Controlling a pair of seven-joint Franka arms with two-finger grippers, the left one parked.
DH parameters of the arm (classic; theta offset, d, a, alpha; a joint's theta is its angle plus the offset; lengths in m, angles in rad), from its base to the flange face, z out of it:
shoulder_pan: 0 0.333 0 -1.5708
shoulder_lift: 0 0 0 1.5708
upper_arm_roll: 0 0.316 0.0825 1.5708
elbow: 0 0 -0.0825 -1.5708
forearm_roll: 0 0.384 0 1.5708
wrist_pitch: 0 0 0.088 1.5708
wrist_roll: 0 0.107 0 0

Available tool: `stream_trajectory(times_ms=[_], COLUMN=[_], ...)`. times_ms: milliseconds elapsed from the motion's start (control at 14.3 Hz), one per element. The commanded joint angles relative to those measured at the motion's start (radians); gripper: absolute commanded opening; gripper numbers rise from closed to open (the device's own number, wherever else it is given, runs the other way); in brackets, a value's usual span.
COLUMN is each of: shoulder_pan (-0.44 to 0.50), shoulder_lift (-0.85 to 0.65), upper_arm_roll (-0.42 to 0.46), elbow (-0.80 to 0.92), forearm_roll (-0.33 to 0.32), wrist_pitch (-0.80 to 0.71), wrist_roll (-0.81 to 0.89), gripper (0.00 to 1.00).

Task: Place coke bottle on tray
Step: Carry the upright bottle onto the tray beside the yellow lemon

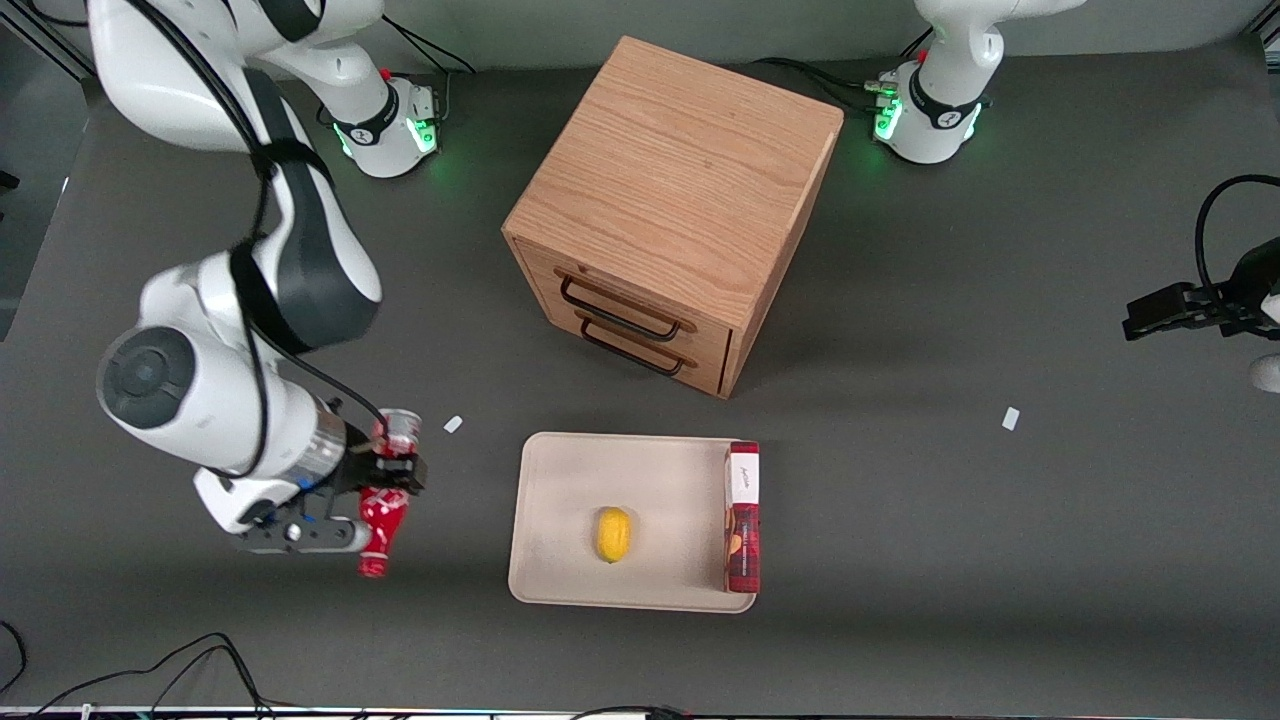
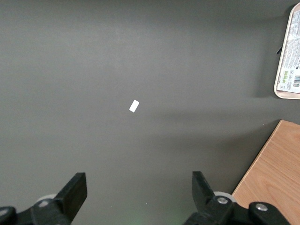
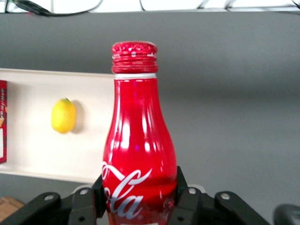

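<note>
Gripped at its lower body between the closed fingers of the pincer (image 3: pixel 140 199), the coke bottle (image 3: pixel 138 145) fills the right wrist view, cap pointing away from the wrist. In the front view the pincer (image 1: pixel 385 480) and the coke bottle (image 1: pixel 380 525) are seen toward the working arm's end of the table (image 1: pixel 1000 560), the bottle lying tilted, its cap toward the front camera. The bottle is lifted clear of the table.

Progress is judged as follows: the grasp is done; transfer to the tray (image 1: pixel 560 590) and release are left. From the bottle, the tray lies at roughly 3 o'clock in the front view, near but apart.

Tray contents:
- A lemon (image 1: pixel 614 534), near the middle.
- A red rectangular box (image 1: pixel 743 520) with a white label, along the rim toward the parked arm's end.

Bare tray floor is available between the lemon and the rim nearest the bottle.

A wooden drawer cabinet (image 1: pixel 670 200), both drawers shut, stands farther from the front camera than the tray.
</note>
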Motion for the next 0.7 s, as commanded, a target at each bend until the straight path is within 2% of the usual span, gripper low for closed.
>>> stream_trajectory(times_ms=[0,488,628], shoulder_pan=[0.015,0.02,0.041], shoulder_lift=[0.121,0.292,0.335], upper_arm_roll=[0.034,0.093,0.096], elbow=[0.109,0.101,0.098], forearm_roll=[-0.006,0.005,0.009], wrist_pitch=[0.098,0.293,0.327], wrist_roll=[-0.029,0.045,0.121], gripper=[0.0,0.0,0.05])
